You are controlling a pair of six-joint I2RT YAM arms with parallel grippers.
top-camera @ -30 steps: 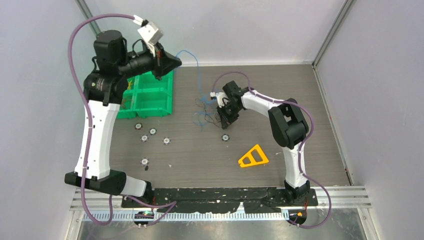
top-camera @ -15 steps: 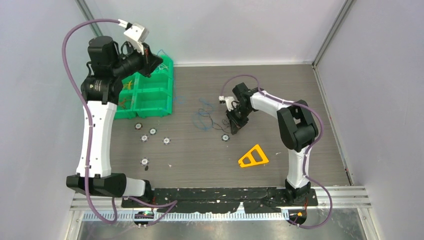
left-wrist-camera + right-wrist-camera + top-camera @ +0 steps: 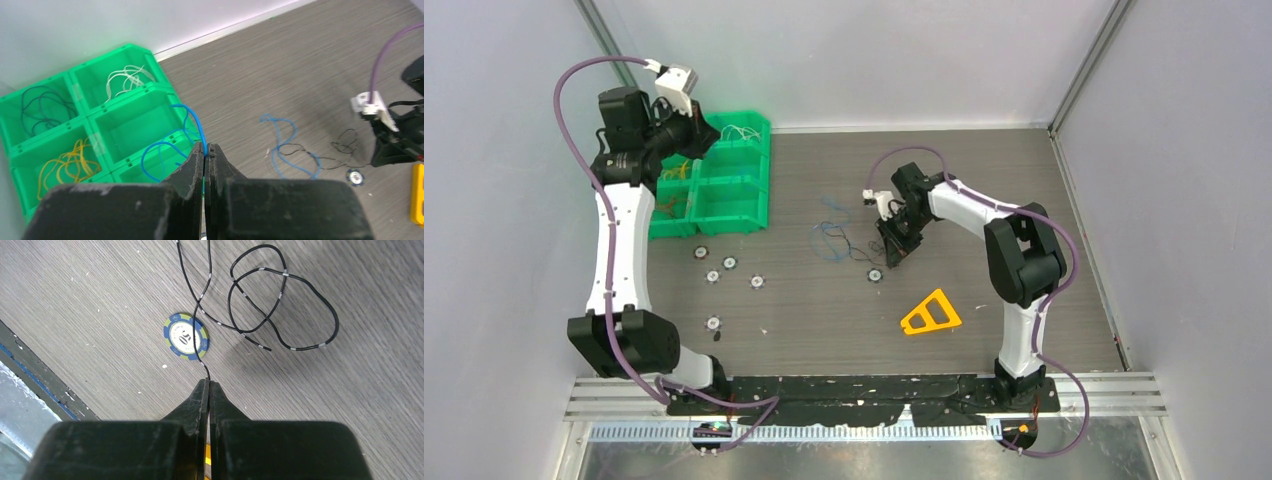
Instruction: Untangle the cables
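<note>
My left gripper is shut on a thin blue cable, which loops down over a compartment of the green bin. In the top view the left gripper hangs above the bin's left rear. My right gripper is shut on the end of a thin black cable, whose loops lie on the table. In the top view it is low at mid-table. A second blue cable lies on the table crossed with the black cable.
The green bin holds white cables, dark cables and yellow cables in separate compartments. A poker chip lies under the black cable. Several chips and a yellow triangle lie nearer.
My left arm has swung left, carrying the blue cable from above the table's rear to over the bin. My right gripper has moved slightly right and nearer with the black cable.
</note>
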